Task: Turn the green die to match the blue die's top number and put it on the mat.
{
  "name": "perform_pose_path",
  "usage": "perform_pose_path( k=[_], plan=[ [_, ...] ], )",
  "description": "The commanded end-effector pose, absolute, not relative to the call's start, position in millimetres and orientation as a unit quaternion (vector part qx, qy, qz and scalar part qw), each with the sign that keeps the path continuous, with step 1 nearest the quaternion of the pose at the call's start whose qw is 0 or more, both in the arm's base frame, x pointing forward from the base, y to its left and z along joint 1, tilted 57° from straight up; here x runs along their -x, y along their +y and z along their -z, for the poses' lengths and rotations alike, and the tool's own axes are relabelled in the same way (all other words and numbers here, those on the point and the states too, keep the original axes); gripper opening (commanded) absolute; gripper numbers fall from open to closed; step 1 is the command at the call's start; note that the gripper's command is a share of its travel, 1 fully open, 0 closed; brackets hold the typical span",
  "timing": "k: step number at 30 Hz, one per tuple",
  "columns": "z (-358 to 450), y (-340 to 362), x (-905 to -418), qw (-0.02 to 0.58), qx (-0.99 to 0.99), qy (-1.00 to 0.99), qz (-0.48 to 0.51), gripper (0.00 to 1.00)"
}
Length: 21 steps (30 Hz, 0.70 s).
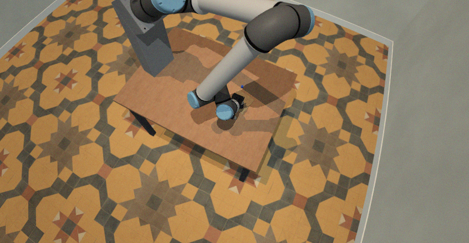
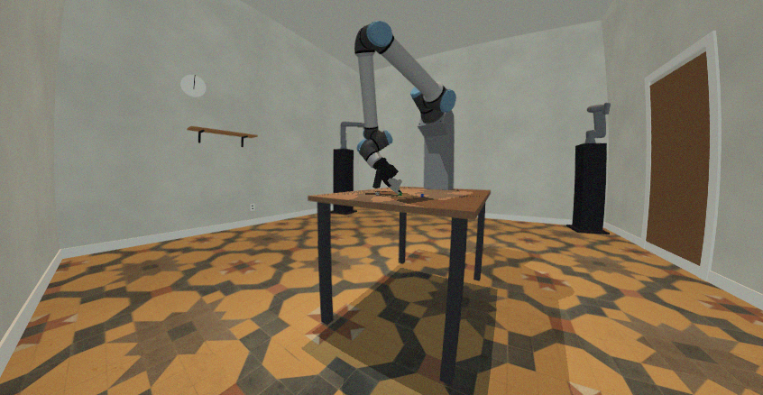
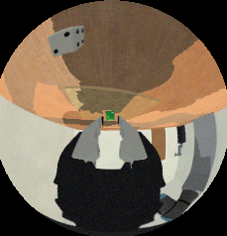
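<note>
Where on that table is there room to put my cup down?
Best room: the table stretch between the pedestal and the forearm. Crowded around the mat: gripper, green die, blue die.

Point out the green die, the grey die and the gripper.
green die (image 3: 110,115), wrist view, its green face between the fingertips.
grey die (image 3: 67,40), wrist view, the middle of its pipped face.
gripper (image 3: 110,124), wrist view, midway between its fingertips.
</note>
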<state>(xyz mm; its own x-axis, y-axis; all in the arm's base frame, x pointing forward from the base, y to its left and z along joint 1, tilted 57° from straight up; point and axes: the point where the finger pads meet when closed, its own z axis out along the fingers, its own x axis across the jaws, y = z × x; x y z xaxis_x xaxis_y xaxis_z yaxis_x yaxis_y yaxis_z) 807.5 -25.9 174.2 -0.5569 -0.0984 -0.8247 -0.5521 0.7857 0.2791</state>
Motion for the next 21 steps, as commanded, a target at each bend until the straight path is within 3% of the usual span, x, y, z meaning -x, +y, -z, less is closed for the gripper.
perform_pose_path(
  k=[1, 2, 21],
  plan=[
    [-174.6, -25.8, -807.4, 0.429, 0.193, 0.842, -0.264, 0.18],
    [-174.6, -25.8, -807.4, 0.429, 0.193, 0.842, -0.264, 0.31],
    [-174.8, -25.8, -807.1, 0.429, 0.193, 0.842, -0.264, 0.31]
  ],
)
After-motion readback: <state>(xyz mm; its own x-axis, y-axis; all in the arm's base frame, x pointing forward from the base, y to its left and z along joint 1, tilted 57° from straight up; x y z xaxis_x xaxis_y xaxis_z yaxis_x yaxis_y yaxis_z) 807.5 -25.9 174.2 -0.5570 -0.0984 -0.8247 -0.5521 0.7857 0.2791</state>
